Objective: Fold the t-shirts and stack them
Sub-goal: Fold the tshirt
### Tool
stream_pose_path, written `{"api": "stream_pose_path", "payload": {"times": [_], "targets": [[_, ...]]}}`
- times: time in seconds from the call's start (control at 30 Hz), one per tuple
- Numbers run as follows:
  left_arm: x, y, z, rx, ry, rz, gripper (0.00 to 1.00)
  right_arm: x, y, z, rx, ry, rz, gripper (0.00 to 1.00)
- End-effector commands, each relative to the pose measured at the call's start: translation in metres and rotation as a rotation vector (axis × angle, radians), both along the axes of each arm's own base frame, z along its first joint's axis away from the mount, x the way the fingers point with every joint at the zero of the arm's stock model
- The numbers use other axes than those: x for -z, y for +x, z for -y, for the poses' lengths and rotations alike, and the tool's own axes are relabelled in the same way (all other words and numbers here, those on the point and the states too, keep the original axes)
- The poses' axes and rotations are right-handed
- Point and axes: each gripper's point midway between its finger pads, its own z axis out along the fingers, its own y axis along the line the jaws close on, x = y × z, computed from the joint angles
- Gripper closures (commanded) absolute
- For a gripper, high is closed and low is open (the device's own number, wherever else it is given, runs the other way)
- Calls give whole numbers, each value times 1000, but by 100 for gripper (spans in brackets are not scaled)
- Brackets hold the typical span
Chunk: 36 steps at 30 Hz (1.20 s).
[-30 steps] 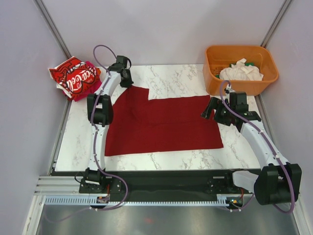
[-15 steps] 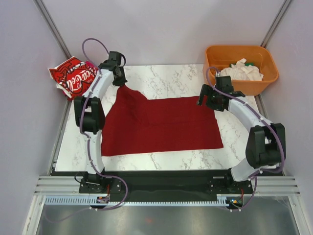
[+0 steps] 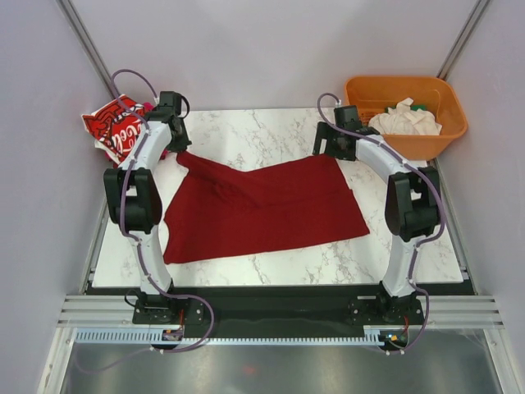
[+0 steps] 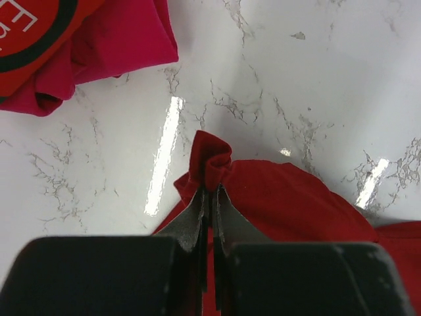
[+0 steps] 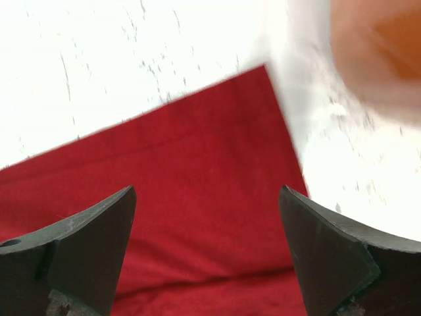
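Gleaming marble tabletop (image 3: 279,131) under dark red t-shirt (image 3: 262,205), between plain lilac walls (image 3: 271,49).

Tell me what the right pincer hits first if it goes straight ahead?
Probably the dark red t-shirt, near its corner; the open right pincer points down at it, though depth is unclear.

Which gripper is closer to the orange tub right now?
Right. The right gripper hangs open beside the orange tub, above the dark red t-shirt; the left gripper pinches that shirt's corner across the table.
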Motion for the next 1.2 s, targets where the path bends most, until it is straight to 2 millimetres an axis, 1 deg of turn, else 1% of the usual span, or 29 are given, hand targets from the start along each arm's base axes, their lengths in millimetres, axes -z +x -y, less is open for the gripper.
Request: {"api": "stream_pose_path", "payload": {"times": [0.0,0.07,0.1,0.13,0.17,0.2,0.23,0.27,0.33,0.37,0.4,0.43,0.47,0.5,0.53,0.57,0.6,0.63,0.77,0.8,0.83,0.87,0.93,0.97,1.0,1.03,1.07,1.13,1.17], "targets": [[-22,11,-2,39,17,62,98,-7,33,-4,-5,-50,63,2],[-22,13,0,47,1,67,98,-1,42,-1,11,-77,61,3],[-22,14,2,51,-3,66,98,12,46,0,14,-87,44,3],[-20,15,3,53,-7,62,98,9,53,-1,20,-92,57,4],[-18,15,3,52,-9,59,98,22,56,-1,20,-103,38,4],[-18,15,4,54,-14,59,98,21,64,-2,20,-104,51,5],[-16,16,5,54,-17,57,98,25,66,-3,19,-108,48,6],[-17,17,6,56,-22,60,98,38,69,1,31,-131,24,7],[-15,17,8,59,-32,57,98,38,73,5,48,-174,26,7],[-15,18,8,59,-35,59,98,40,75,13,79,-215,30,8],[-14,18,8,58,-35,56,98,46,75,15,86,-232,21,8],[-14,18,8,52,-38,57,98,47,77,17,92,-243,18,9],[-13,19,8,51,-40,55,98,57,75,21,99,-264,-4,11],[-12,19,9,52,-43,56,98,60,75,23,111,-276,-12,12],[-11,20,10,52,-51,55,98,64,74,22,105,-278,-24,14],[-10,20,11,52,-54,52,98,72,72,22,108,-276,-43,20],[-9,21,11,51,-55,50,98,76,71,22,105,-269,-52,23],[-9,21,11,48,-57,51,98,80,68,20,103,-266,-63,34],[-4,22,12,46,-60,43,98,92,66,18,96,-251,-81,55],[-4,23,12,47,-61,45,98,92,67,17,92,-251,-80,60],[-2,25,12,48,-62,42,98,90,68,17,93,-248,-75,68],[-5,29,13,51,-63,54,98,88,69,15,88,-246,-70,73],[-5,34,16,72,-74,59,98,80,73,15,86,-243,-53,82],[-12,40,18,85,-81,81,98,72,74,14,81,-239,-39,88],[-15,43,20,102,-84,89,98,66,77,13,78,-235,-27,93],[-13,47,23,116,-93,88,98,62,77,13,73,-238,-21,100],[-19,52,24,124,-93,107,98,52,78,13,73,-234,-4,100],[-24,55,28,150,-105,121,98,43,78,13,66,-237,12,100],[-33,59,30,161,-106,143,98,31,79,13,66,-232,30,100]]}}
